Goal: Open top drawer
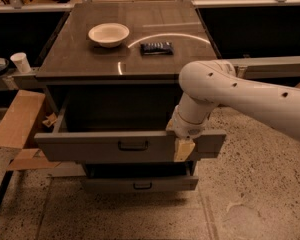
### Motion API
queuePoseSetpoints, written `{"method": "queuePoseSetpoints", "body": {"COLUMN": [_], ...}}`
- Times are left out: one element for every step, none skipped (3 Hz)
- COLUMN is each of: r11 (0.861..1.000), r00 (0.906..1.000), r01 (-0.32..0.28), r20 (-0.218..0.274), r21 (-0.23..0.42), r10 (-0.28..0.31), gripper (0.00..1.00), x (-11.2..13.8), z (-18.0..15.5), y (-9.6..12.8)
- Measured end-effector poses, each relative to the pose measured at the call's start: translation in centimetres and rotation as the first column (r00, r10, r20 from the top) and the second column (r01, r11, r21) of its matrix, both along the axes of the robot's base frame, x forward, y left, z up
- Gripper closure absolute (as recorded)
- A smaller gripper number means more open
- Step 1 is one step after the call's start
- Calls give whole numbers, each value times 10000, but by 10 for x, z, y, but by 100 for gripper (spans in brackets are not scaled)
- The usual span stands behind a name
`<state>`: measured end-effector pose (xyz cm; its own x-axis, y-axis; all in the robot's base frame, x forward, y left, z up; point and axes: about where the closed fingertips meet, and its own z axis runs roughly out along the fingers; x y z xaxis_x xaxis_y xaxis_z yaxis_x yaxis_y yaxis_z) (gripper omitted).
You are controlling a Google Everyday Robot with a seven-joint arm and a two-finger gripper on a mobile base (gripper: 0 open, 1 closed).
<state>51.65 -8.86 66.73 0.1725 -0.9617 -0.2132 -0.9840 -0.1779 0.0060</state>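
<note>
Camera view: top drawer juts out past the bench's front edge, with the gripper on its front near the right corner; I cannot tell whether it grips. Off-centre pulling may skew and jam the drawer.

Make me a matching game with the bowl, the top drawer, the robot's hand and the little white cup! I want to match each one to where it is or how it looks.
Things:
1. bowl
2. top drawer
3. hand
4. white cup

Places or states:
A. standing open
B. at the right part of the drawer front
C. on the cabinet top, left of a dark packet
D. off to the left of the cabinet top

Pairs: 1-C, 2-A, 3-B, 4-D.
</note>
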Motion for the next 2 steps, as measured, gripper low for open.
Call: {"method": "queuePoseSetpoints", "body": {"r11": [10000,10000], "r00": [9999,9998], "r01": [-49,54], "r20": [-106,-170], "r21": [-59,-50], "r10": [48,-54], "gripper": [72,76], "x": [-16,-24], "z": [6,9], "y": [2,3]}}
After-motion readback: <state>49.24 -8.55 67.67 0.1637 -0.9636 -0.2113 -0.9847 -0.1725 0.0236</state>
